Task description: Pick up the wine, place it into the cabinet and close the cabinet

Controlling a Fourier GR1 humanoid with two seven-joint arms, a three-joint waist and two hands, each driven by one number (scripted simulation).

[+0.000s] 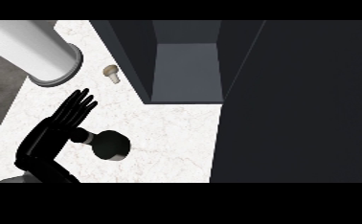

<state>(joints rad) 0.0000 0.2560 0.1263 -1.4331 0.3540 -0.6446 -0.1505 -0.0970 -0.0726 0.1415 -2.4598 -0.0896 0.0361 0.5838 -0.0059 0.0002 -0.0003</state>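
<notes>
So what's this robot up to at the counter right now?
It is meant to put a wine bottle into the cabinet. The dark bottle stands on the marble counter, seen from above, not yet picked up. The robot's left hand is beside it with fingers straight, not curled round it. The cabinet stands open, nothing visible inside. A small mushroom lies further back. The right hand is out of sight.

You've got a white marbled counter [170, 132] w/ faint veining. A big pale cylinder w/ a grey rim [42, 50] sits top left; beside it a darker grey floor strip [10, 82] runs along the counter's left edge
</notes>
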